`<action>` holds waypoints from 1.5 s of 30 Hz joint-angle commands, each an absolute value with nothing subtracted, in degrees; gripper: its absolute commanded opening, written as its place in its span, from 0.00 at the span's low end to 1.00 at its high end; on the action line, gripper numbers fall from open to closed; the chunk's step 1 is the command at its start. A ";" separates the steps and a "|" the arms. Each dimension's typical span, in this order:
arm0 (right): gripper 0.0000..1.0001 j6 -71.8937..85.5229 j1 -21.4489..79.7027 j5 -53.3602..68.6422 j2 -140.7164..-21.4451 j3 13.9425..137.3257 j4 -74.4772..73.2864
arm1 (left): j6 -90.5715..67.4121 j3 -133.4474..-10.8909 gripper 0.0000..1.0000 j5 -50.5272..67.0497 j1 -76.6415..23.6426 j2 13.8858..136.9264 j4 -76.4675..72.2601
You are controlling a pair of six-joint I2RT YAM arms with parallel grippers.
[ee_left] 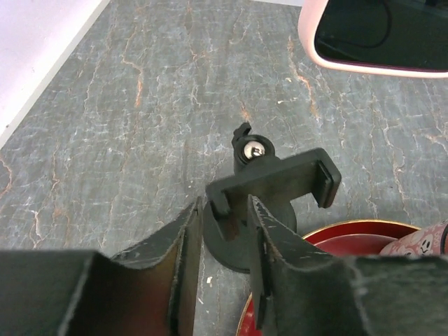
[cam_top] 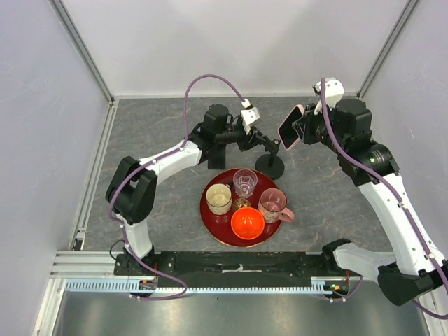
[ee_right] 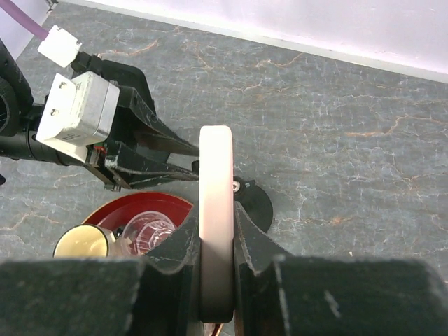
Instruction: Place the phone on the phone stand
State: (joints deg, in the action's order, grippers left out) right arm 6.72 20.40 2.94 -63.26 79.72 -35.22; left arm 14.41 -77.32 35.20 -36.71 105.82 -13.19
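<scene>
The right gripper point(ee_right: 215, 234) is clamped on the lower end of the phone point(ee_right: 215, 168), holding it on edge in the air toward the far right of the table, one edge turned to the stand, I'd say so it can slide straight into the clamp. The left gripper point(ee_left: 225, 213) has closed narrowly on one end of the clamp head of the phone stand point(ee_left: 280, 180), probably to steady it; the disc base sits on the table just beyond the tray. Phone and clamp are near each other but apart. By the middle of the near edge, a round red tray point(cam_top: 205, 213) carries a cream cup point(cam_top: 218, 199), a stemmed glass point(cam_top: 245, 183), a pink mug point(cam_top: 273, 204) and an orange bowl point(cam_top: 248, 222); I can make out nothing inside them.
</scene>
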 commanded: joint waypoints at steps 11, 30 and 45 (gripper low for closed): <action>0.00 7.12 20.39 6.59 -61.52 83.67 -34.89 | 8.71 -71.72 0.47 45.25 -31.82 104.24 -23.64; 0.00 7.47 20.57 8.17 -61.87 83.50 -33.93 | 1.41 -67.50 0.43 31.64 -35.68 105.47 -37.62; 0.00 7.12 20.92 8.70 -62.75 82.97 -33.31 | 1.93 -68.82 0.36 33.31 -36.21 106.79 -37.18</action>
State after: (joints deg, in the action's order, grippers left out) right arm 6.81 20.49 7.90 -63.18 80.07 -38.68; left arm 2.90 -66.74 33.10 -35.81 106.15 -34.41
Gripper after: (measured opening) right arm 0.208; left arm 0.344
